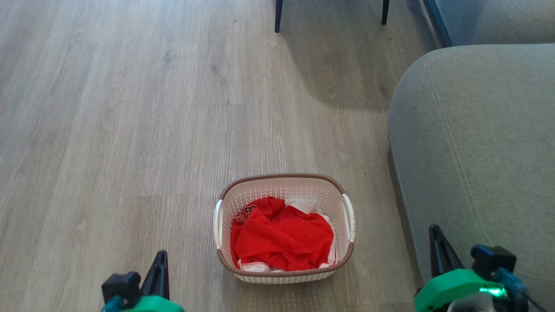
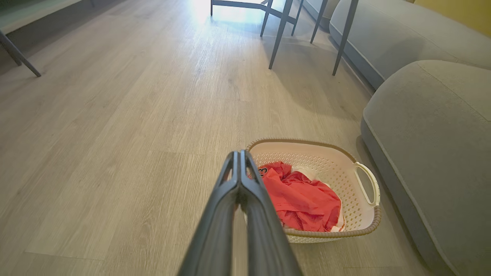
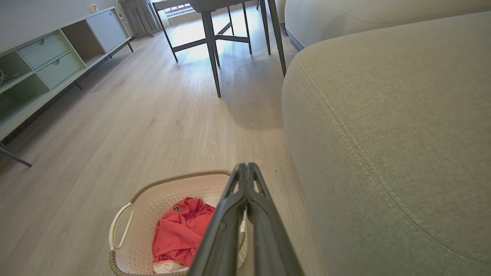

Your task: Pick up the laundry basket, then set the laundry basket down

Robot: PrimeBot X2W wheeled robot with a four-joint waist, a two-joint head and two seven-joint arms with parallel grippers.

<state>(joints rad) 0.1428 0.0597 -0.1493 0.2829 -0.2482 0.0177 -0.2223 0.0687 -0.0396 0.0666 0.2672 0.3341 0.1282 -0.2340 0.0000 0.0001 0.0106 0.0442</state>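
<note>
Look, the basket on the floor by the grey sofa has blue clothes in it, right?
No. The clothes in the laundry basket are red, not blue; the head view shows it. It does sit on the floor by the grey sofa.

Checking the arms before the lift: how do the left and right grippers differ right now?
The left gripper hangs over open floor left of the basket; the right gripper hangs beside the sofa, right of the basket. In the head view the right tip sits higher than the left. Both are shut and clear of the basket.
</note>
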